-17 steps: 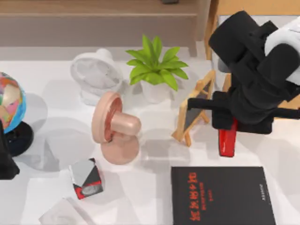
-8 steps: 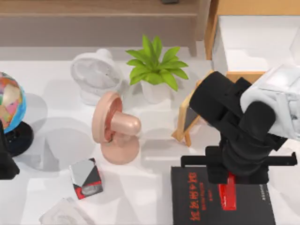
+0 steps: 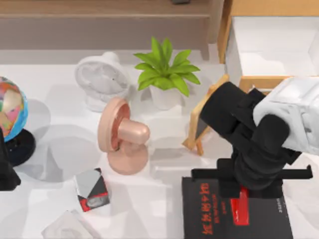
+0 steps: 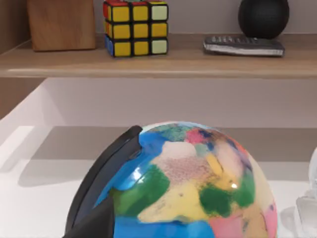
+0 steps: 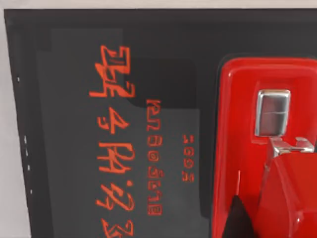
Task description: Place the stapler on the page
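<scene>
Here the right gripper, fingers closed on the stapler above the page, risks a tilted release.

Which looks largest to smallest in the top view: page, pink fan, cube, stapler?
1. page
2. pink fan
3. cube
4. stapler, mostly hidden under the right arm, so its rank is unsure.

The right arm has a pale white-grey, rounded boxy shell, followed by bulky matte black cylindrical segments. Its wrist ends in a thin black crossbar wider than the arm, above the right gripper, a blocky black body. The left arm is a plain dark black mass at the table's left edge.
</scene>
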Motion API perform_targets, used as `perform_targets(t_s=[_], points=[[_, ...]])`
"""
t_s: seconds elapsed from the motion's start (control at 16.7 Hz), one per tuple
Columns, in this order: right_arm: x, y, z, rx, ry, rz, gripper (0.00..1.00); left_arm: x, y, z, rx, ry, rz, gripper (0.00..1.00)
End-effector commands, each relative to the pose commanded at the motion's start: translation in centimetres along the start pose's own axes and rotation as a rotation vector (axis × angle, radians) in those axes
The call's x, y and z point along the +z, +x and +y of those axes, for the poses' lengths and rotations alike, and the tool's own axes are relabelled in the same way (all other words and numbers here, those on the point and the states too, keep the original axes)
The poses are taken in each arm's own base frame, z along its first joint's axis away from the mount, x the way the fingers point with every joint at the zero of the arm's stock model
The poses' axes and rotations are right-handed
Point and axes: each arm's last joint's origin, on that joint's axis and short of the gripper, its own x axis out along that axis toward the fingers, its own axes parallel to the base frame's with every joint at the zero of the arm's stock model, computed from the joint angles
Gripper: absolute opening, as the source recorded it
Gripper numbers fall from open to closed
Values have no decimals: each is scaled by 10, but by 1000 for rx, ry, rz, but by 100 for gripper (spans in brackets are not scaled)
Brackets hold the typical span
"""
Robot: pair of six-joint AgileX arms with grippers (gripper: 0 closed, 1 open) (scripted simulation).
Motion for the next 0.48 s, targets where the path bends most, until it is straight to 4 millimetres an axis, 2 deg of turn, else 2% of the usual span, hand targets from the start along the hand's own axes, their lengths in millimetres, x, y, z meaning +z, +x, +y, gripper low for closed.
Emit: perform_targets(t_s=[0.24,0.42,0.48], points=[[-1,17,0,-1,-3,1,0,0,0,0,0,0,0,100],[-2,17,0,-1,-3,2,0,0,0,0,0,0,0,100],[-2,17,0,-1,-3,2,8,0,0,0,0,0,0,100]])
